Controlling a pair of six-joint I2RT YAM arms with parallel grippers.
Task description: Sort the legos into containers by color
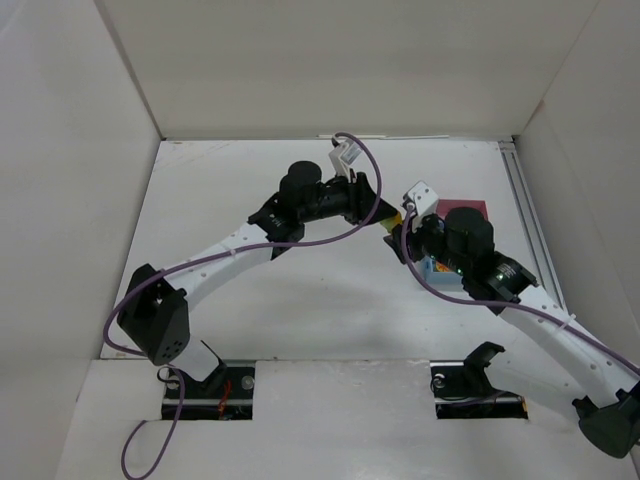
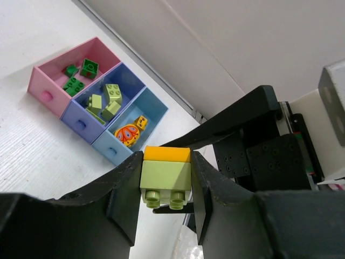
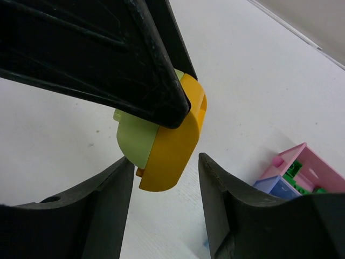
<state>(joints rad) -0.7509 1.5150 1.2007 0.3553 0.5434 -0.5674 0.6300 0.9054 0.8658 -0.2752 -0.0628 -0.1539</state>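
Observation:
My left gripper (image 2: 166, 183) is shut on a clump of two joined legos, a pale green brick (image 2: 166, 177) with an orange-yellow brick (image 2: 166, 154) on its far end, held above the table. In the right wrist view the orange-yellow brick (image 3: 175, 145) hangs between the fingers of my right gripper (image 3: 164, 183), which stands open with a gap on the right side. The containers sit in a row: the pink tray (image 2: 48, 81) holds dark green legos (image 2: 81, 73), the dark blue tray (image 2: 75, 116) holds pale green legos (image 2: 106, 100), and the light blue tray (image 2: 153, 108) holds orange legos (image 2: 129, 132).
In the top view both grippers meet at mid-table, left gripper (image 1: 385, 215) facing right gripper (image 1: 405, 235). The pink tray (image 1: 468, 205) shows just behind the right arm, which partly hides the other trays. White walls enclose the table on three sides.

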